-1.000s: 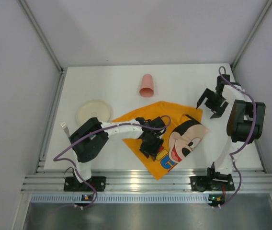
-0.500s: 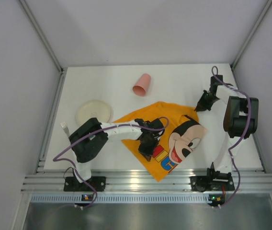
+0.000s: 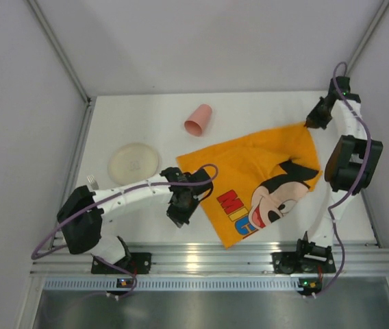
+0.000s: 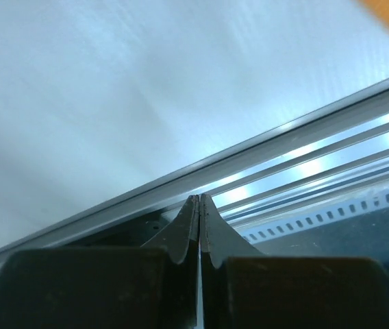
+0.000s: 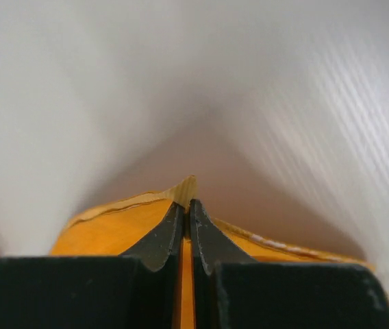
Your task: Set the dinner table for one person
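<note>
White worktop (image 3: 140, 116), one, under an orange Mickey cloth (image 3: 249, 164): right tool (image 5: 187, 204) clamped on the cloth's far-right corner, left tool (image 4: 199, 202) closed on nothing beside its left edge; risk, a one-cornered pull could skew the cloth or nudge the pink cup (image 3: 197, 120).

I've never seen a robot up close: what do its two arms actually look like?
The left arm and right arm are slim white tubes joined by chunky black housings. A thin purple cable loops along each arm. The left gripper and right gripper are matte black, each with two flat fingers tapering to a point.
</note>
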You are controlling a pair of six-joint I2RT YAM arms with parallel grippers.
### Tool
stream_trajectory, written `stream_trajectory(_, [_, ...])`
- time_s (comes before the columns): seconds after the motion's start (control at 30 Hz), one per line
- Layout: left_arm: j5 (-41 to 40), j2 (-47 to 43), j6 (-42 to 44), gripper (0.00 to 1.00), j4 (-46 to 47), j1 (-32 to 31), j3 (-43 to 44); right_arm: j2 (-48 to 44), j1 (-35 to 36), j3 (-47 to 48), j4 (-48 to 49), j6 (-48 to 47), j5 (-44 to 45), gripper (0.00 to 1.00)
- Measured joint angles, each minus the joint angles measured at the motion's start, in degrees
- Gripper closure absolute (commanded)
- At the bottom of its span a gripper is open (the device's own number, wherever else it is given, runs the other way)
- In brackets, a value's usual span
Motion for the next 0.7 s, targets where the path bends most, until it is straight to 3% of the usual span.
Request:
stream_trajectory(0.03, [-1.1, -0.9, -0.2, 1.0, -1.2, 0.5, 0.2, 0.8, -0.5, 3.4, 0.2, -0.2, -0.1, 1.0])
stream_trajectory(0.07, [-2.2, -1.6, -0.4, 1.0, -2.5, 1.2, 0.5, 1.3, -1.0, 7.1, 0.9, -0.4, -0.5, 0.92])
stream_trajectory(0.1, [-3.1, -1.8, -0.6, 0.99, -3.5, 1.8, 0.9, 1.4, -1.2, 9.0, 1.3, -0.5, -1.6, 0.71])
stream_trajectory(0.13, [-3.9, -1.7, -0.9, 0.91, -4.1, 2.4, 1.2, 1.4, -1.1, 10.5, 1.8, -0.4, -3.0, 0.35])
stream_trajectory(0.17, [-4.7, -1.2, -1.2, 0.75, -4.8, 3.0, 1.8, 1.4, -0.9, 11.2, 2.6, -0.5, -4.9, 0.01])
stream_trajectory(0.23, [-4.9, 0.7, -1.6, 0.25, -5.4, 3.2, 4.5, 1.3, 0.2, 10.4, 3.8, -1.7, -7.0, 0.0])
stream_trajectory(0.27, [-4.5, 1.8, -1.7, 0.07, -5.1, 3.2, 6.2, 1.1, 1.1, 8.7, 4.3, -2.0, -7.5, 0.0])
stream_trajectory(0.33, [-3.1, 4.3, -2.8, 0.02, -2.9, 3.0, 10.3, 0.0, 2.8, 3.5, 4.9, -2.6, -7.5, 0.0])
stream_trajectory(0.47, [0.1, 8.8, -3.8, 0.02, 4.6, 2.8, 17.8, -5.4, 5.2, -11.6, 3.7, -3.2, -5.5, 0.0])
stream_trajectory(0.7, [4.8, 23.7, -2.6, 0.02, 11.5, 0.4, 31.4, -26.1, 4.3, -29.9, 1.6, -2.0, -1.0, 0.0])
